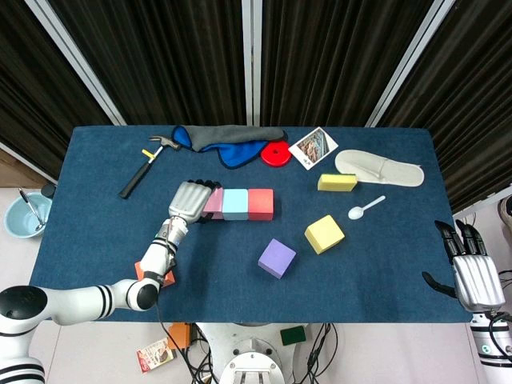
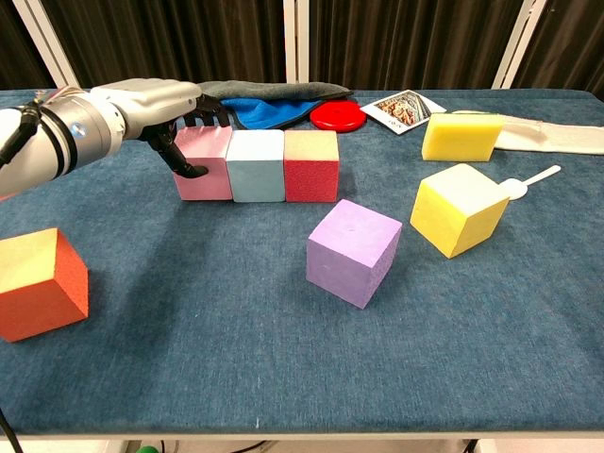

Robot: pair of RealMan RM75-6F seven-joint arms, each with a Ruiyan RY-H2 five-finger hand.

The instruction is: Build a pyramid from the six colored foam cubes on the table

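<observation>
Pink cube (image 2: 203,163), light blue cube (image 2: 257,165) and red cube (image 2: 311,166) stand in a touching row. My left hand (image 2: 175,109) grips the pink cube at the row's left end, fingers over its back top edge and thumb on its front left side. In the head view the left hand (image 1: 190,202) covers part of the pink cube (image 1: 214,202). Purple cube (image 2: 354,251) and tilted yellow cube (image 2: 460,209) lie loose to the right. Orange cube (image 2: 38,283) sits near the front left. My right hand (image 1: 472,270) hangs off the table's right edge, holding nothing.
At the back lie a hammer (image 1: 148,164), a blue and grey cloth (image 1: 228,144), a red disc (image 1: 276,154), a photo card (image 1: 313,148), a yellow sponge (image 1: 337,182), a white slipper (image 1: 380,168) and a white spoon (image 1: 366,208). A bowl (image 1: 20,214) stands off the table's left side.
</observation>
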